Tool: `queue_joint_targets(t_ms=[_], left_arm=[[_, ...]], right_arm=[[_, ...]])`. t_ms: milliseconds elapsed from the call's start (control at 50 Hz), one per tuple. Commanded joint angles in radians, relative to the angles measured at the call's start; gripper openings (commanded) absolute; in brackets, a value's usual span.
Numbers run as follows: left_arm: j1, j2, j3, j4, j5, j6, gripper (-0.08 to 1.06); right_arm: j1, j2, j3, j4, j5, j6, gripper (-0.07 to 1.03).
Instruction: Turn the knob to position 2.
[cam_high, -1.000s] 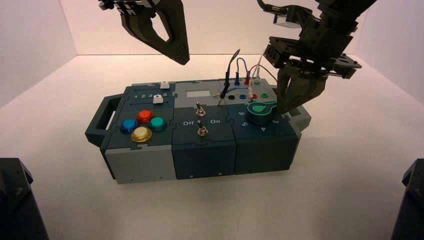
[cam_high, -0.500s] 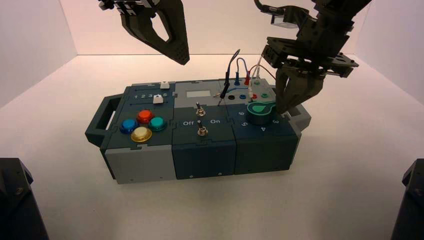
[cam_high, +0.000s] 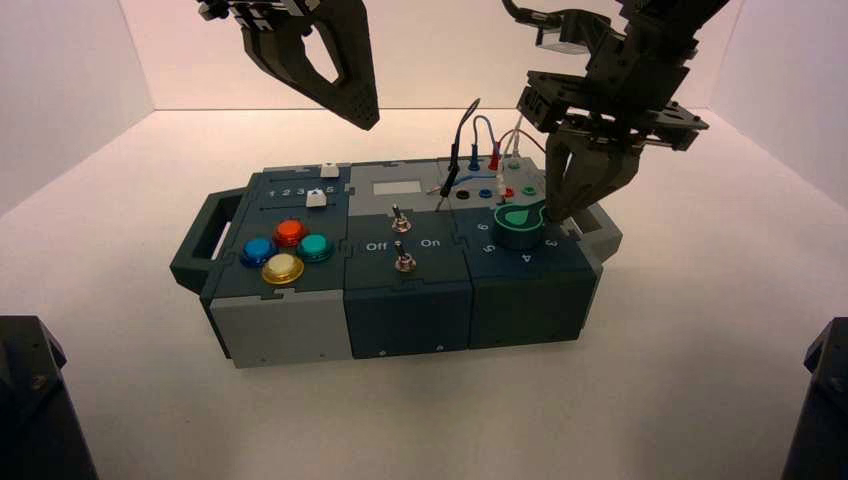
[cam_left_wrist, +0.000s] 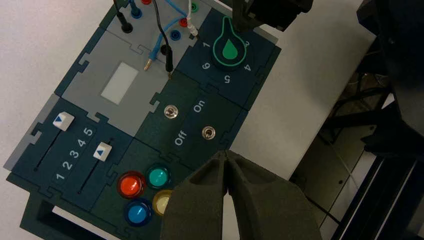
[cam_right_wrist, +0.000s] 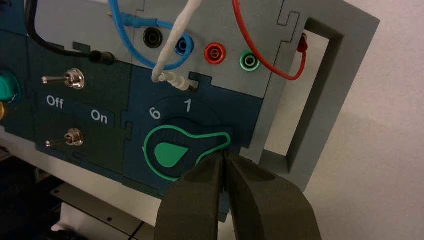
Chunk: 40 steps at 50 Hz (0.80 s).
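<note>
While the turn towards 2 is in hand: one knob (cam_right_wrist: 171, 154), green-outlined, dark; right of centre in the high view, on the box's right-hand panel. Pointer between the 1 and the 3 in the left wrist view, the 2 not visible; at or close to its mark, by judgement.

One right gripper (cam_right_wrist: 225, 156), upper right of the high view, fingers pressed together, tips at the pointer's narrow end; contact probable, not certain.

One left gripper (cam_left_wrist: 226, 154), idle, top of the high view, left of centre; fingers closed against each other.

Next move, as judged: at most a slight nudge of the pointer, stopping short of overshoot towards 1, then a lift straight clear, dragging nothing back.
</note>
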Motion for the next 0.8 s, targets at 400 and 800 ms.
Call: queue_joint_targets(t_ms=[400,800], left_arm=[[0.003,-0.011,-0.032,0.025,-0.002,0.003,-0.03],[0.018,-0.003,-0.035,0.057,-0.003,0.003,-0.03]], right_arm=[[-0.003,-0.077,0.054,-0.005,0.031,0.006,-0.02],[-0.003,-0.181,0.072,-0.021,0.115,0.003,-0.02]])
